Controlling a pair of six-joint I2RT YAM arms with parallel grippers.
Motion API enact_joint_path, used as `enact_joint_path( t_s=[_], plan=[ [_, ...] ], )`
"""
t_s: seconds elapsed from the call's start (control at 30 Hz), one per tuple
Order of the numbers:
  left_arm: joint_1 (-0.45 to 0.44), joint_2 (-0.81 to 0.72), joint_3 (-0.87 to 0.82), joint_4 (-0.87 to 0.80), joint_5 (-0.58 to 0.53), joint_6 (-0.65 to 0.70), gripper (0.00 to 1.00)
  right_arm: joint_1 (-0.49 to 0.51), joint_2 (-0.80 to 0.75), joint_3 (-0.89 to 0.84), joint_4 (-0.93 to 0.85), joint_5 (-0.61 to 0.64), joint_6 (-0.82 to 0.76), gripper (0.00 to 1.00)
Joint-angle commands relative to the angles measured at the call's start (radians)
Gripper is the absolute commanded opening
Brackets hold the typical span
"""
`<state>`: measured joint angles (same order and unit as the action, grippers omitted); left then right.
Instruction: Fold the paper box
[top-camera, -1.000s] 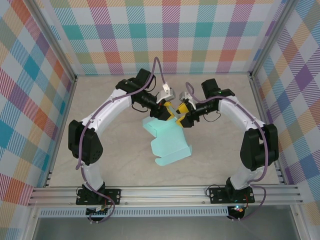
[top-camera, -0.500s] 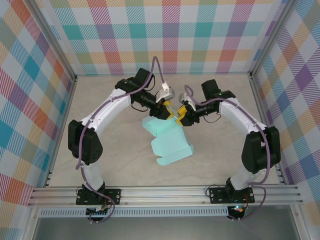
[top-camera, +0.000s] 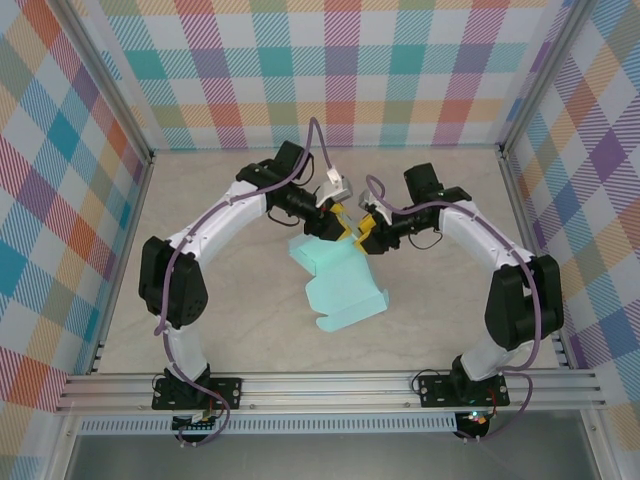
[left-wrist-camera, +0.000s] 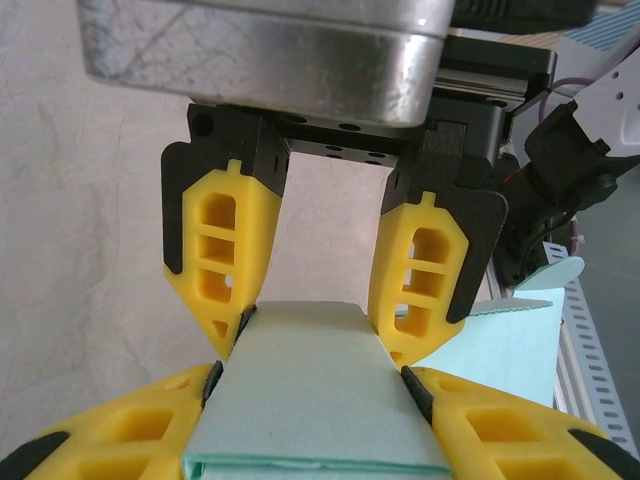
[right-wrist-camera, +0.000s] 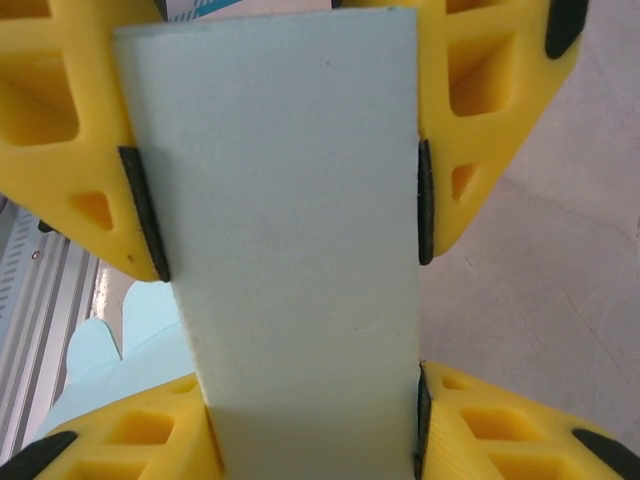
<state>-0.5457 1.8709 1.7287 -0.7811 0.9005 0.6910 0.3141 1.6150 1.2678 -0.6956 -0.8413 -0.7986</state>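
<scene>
The paper box (top-camera: 342, 290) is pale mint card, partly folded, lying mid-table with a raised narrow end at the back. My left gripper (top-camera: 335, 227) and right gripper (top-camera: 362, 236) meet at that end from opposite sides. In the left wrist view the box end (left-wrist-camera: 315, 400) runs between my left gripper (left-wrist-camera: 315, 378), whose pads press on both its side edges; the right gripper (left-wrist-camera: 310, 328) clamps the far part. In the right wrist view the card strip (right-wrist-camera: 280, 200) fills the gap of my right gripper (right-wrist-camera: 312, 388), pads on both edges, with the left gripper (right-wrist-camera: 288, 252) beyond it.
The beige table (top-camera: 220, 310) is walled by checked panels (top-camera: 60, 200) on three sides. An aluminium rail (top-camera: 330, 388) runs along the near edge, with both arm bases on it. The box's wider open part lies toward the rail.
The right gripper has hardly moved, but its jaws have come in onto the box's raised end. The left gripper has kept its hold.
</scene>
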Motion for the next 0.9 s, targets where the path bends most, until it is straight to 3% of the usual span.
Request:
enact_joint_path(
  t_s=[0.0,0.07,0.2,0.37,0.5,0.77,0.87],
  plan=[
    [-0.037,-0.003,0.005,0.035,0.055,-0.046,0.38,-0.005,-0.021,-0.014,0.090,0.047,0.102,0.45],
    [-0.026,0.000,0.000,0.055,0.024,-0.087,0.38,-0.013,-0.040,-0.023,0.118,0.043,0.141,0.58],
    [0.001,0.000,-0.038,0.142,-0.092,-0.220,0.38,-0.051,-0.100,-0.033,0.189,0.026,0.264,0.61],
    [0.023,-0.034,-0.148,0.370,-0.230,-0.451,0.39,-0.078,-0.196,-0.031,0.284,0.211,0.525,0.75],
    [0.024,-0.027,-0.169,0.447,-0.309,-0.586,0.39,-0.107,-0.269,-0.056,0.290,0.286,0.658,0.77],
    [0.048,-0.010,-0.254,0.637,-0.416,-0.915,0.40,-0.125,-0.367,-0.151,0.190,0.584,0.810,0.80],
    [0.061,-0.018,-0.330,0.746,-0.465,-1.057,0.40,-0.174,-0.340,-0.108,0.069,0.549,0.884,0.78]
  ],
)
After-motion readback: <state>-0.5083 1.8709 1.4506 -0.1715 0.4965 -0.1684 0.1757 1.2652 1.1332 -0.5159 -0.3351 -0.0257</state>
